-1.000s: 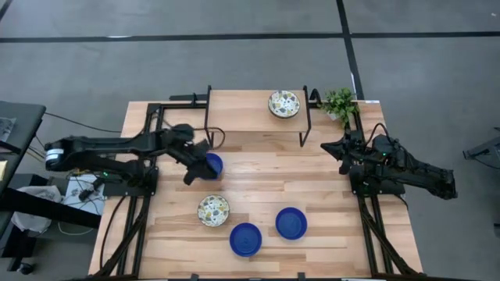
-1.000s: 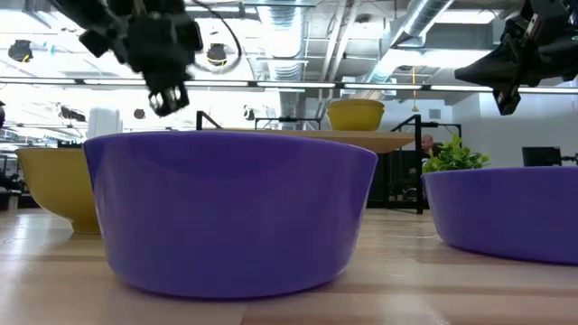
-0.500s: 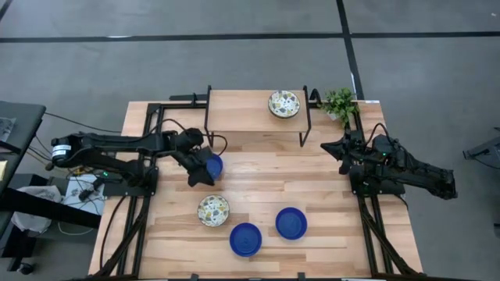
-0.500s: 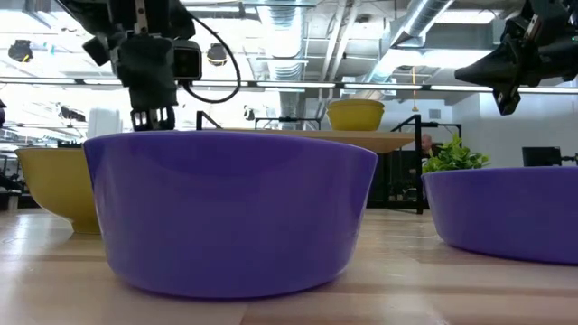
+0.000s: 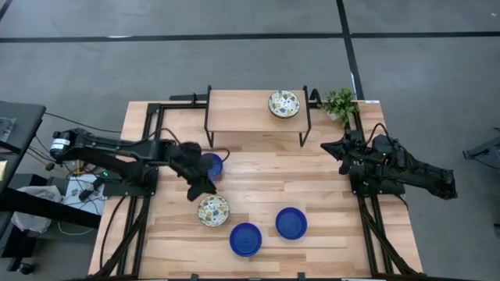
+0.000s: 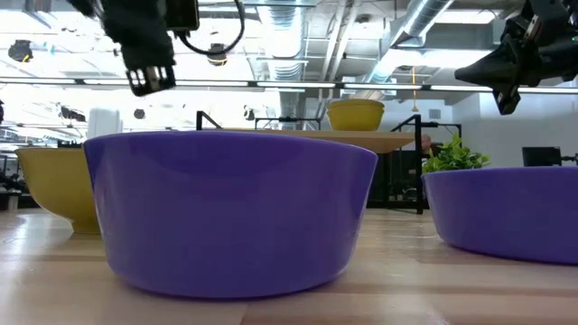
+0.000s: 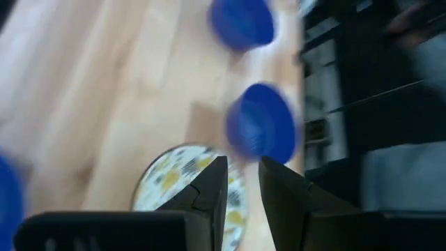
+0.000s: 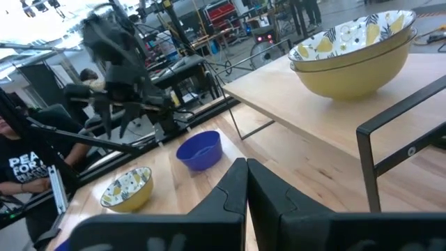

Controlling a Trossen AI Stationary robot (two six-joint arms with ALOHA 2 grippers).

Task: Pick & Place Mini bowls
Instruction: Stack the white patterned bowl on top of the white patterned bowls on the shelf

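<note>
Left end effector point(image 5: 201, 190) moved from blue bowl point(image 5: 212, 165) toward floral bowl point(image 5: 213, 209), slightly open, empty.

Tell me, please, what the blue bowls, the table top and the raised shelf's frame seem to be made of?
The blue bowls look like glazed ceramic or glossy plastic: in the low view their walls shine smoothly; which of the two, I cannot tell. The table top looks like pale wood planks, with visible grain and seams. The shelf's frame looks like thin black metal rod, matte.
</note>
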